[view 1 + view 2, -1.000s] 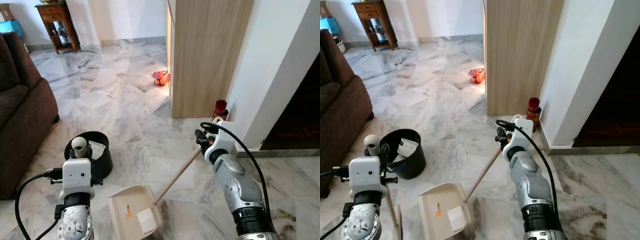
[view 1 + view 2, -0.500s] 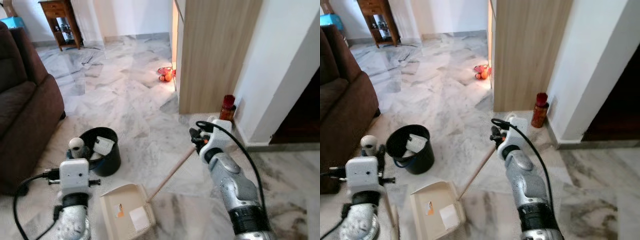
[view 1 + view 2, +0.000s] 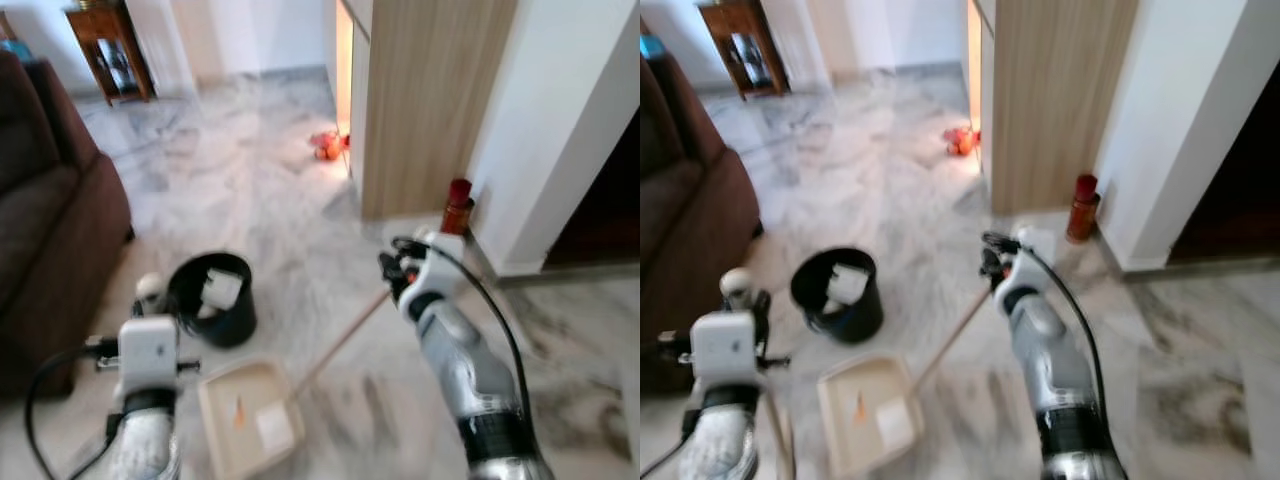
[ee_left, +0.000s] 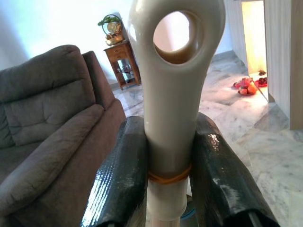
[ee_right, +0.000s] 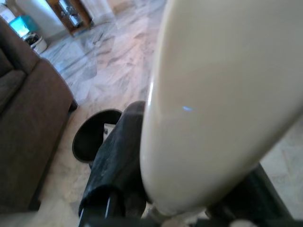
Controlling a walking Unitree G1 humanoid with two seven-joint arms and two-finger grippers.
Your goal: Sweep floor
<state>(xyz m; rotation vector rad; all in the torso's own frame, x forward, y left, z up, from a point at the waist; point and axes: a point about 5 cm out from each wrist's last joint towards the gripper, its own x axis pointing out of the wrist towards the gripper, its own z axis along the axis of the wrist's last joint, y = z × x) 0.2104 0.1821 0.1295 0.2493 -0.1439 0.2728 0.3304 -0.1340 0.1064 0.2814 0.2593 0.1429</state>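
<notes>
Dustpan (image 3: 248, 418) shifted nearer bin (image 3: 212, 298); right gripper (image 3: 393, 272) clamps handle (image 3: 338, 345).

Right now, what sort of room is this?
Most likely a home living room: a brown fabric sofa, a small wooden side table by the wall, and a polished grey marble floor.

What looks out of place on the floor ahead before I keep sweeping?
A small pile of red and orange items lies loose on the marble by the wooden partition, too blurred to identify. A red bottle stands on the floor at the wall corner. The black bucket holds white scraps, and nothing looks spilled around it.
</notes>
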